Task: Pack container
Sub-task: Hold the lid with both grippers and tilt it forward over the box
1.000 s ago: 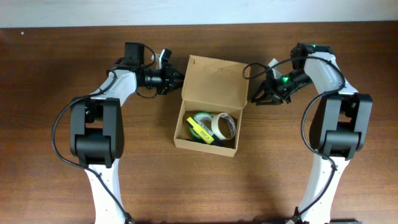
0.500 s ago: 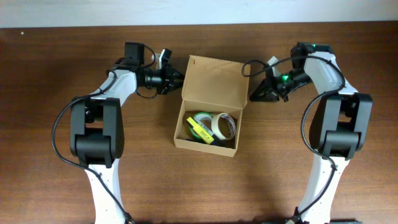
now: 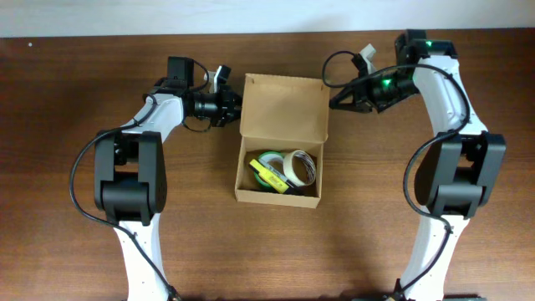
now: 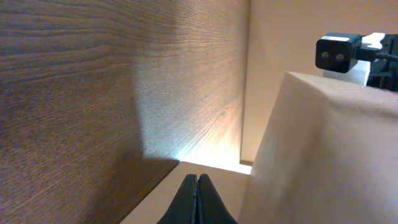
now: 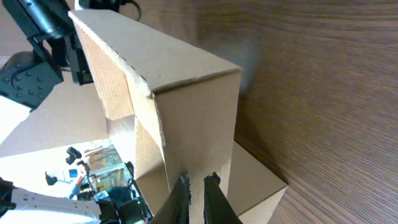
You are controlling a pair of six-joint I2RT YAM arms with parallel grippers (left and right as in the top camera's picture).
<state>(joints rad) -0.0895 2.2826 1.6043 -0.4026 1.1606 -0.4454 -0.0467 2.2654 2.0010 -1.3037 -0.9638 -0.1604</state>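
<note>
The tan cardboard container (image 3: 277,198) is pictured on the wooden bench (image 3: 58,92) between the two sets of fingers, with its body set nearer the arms' bases than either set of fingertips. Its flap lid (image 3: 284,107) is raised and flanked on both sides. The left fingers (image 4: 189,202) are clenched tight together, with nothing caught between them. They are held just beside the lid's left edge, though contact cannot be made out. The right fingers (image 5: 214,199) are kept narrowly parted, with nothing seen gripped, and are pointed at the lid's right side wall from close by. Inside the open container, a green tape roll (image 3: 267,157), a pale tape roll (image 3: 301,167) and a yellow-labelled item (image 3: 269,177) are packed together.
</note>
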